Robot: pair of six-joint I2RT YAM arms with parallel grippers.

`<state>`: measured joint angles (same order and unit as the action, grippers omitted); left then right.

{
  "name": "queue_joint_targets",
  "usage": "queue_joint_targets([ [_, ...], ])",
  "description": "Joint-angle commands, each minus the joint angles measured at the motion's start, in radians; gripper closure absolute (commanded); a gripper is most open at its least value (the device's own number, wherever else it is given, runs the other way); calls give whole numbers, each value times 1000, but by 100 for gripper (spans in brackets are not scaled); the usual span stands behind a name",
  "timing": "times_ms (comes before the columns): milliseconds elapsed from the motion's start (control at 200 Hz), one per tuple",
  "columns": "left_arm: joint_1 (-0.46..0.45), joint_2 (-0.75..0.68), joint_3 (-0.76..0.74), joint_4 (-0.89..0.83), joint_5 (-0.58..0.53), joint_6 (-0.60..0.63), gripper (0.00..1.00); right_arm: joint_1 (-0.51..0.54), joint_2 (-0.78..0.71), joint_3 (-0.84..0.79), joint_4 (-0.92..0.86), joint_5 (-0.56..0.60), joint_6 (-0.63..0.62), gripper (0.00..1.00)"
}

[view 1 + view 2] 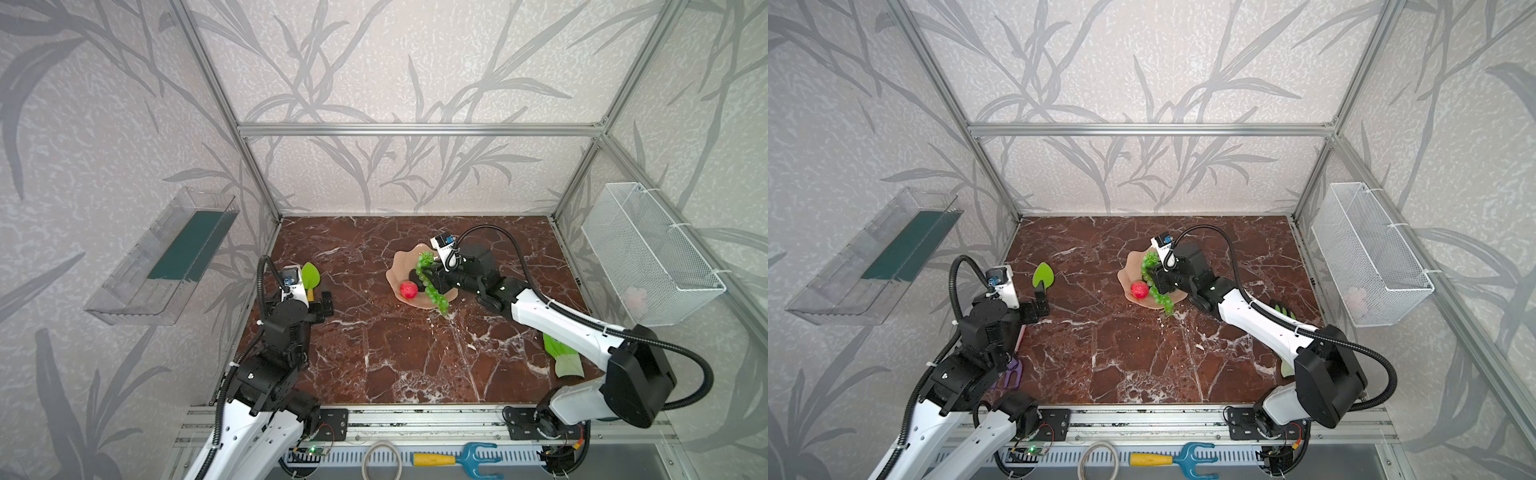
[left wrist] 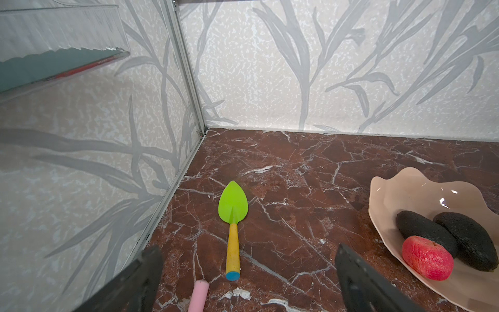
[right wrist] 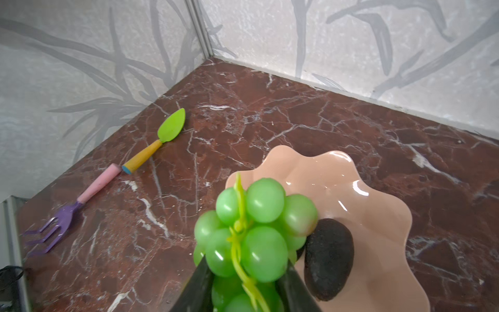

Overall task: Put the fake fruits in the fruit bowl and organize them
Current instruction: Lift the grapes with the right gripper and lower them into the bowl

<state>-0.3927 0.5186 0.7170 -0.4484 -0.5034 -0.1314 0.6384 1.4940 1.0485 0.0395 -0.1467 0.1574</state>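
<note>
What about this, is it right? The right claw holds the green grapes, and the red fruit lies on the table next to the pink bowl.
Not quite. The red fruit lies inside the pink bowl, not on the table next to it; the left wrist view shows it there. The right gripper does hold the green grapes.
</note>
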Motion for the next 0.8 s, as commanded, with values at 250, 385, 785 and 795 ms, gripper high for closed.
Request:
queue_joint_targets([
  [250,4,7,-12,-4,-4,-4,0,-58,249,124,79,-43,-12,64],
  [385,5,13,-11,-4,-4,-5,0,-77,333,154,114,-56,-2,64],
  [785,5,23,-10,-4,-1,3,0,-92,256,177,55,-110,20,65],
  [795,5,22,-10,-3,0,3,0,-91,251,176,48,-109,19,65],
])
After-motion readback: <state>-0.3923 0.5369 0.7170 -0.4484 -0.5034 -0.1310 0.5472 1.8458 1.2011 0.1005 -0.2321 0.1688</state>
